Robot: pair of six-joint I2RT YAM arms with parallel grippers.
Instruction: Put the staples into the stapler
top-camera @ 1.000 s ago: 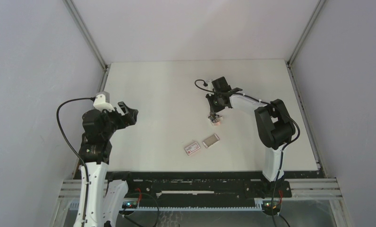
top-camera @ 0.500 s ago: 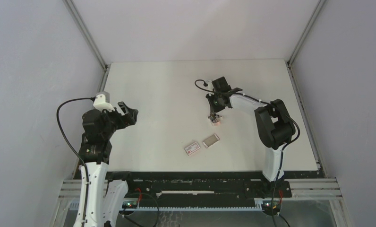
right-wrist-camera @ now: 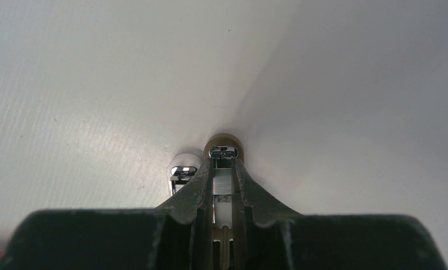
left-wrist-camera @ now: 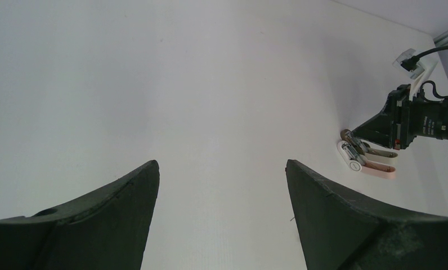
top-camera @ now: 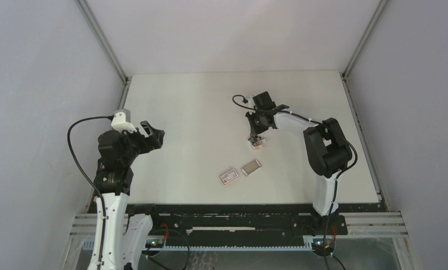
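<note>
Pale grey walls and metal corner rails [top-camera: 101,39] enclose a plain white surface [top-camera: 182,112]. Over the last second nothing has visibly shifted. The right gripper [top-camera: 256,139] stays pinched at the pink-and-white stapler [right-wrist-camera: 224,147], its fingers drawn close on a strip of staples at the metal channel of what looks like the opened magazine, though the wrist view is too tight to be sure. The left gripper [left-wrist-camera: 220,169] hangs spread wide and empty at the left side. The other staples [top-camera: 251,167] lie in their grey tray, near the stapler but apart from it, just beside the red-labelled box [top-camera: 229,176]. Loading is under way; a strip of staples is being set into the stapler.
</note>
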